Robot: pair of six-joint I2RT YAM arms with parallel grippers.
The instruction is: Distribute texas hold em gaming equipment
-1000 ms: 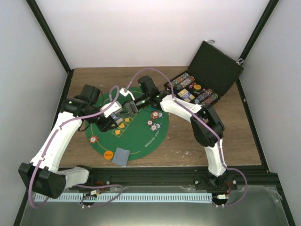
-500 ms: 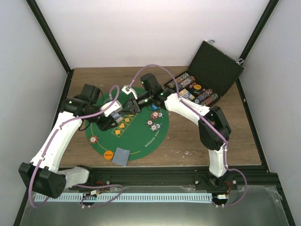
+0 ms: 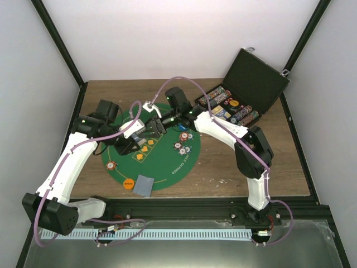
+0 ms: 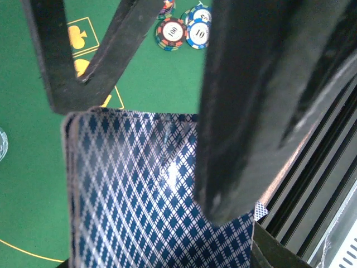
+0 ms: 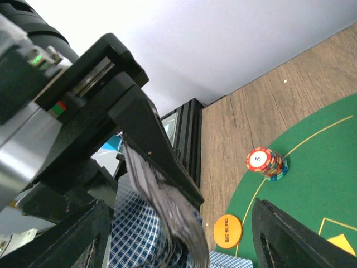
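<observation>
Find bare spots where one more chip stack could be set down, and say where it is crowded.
Free: the table wood between the green mat and the right edge, on the near side of the black case. Crowded: the mat's right side, with chip stacks, and the left gripper and right gripper close above.

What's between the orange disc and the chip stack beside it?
Only bare green mat with a yellow line, between orange disc and chip stack, right wrist view.
</observation>
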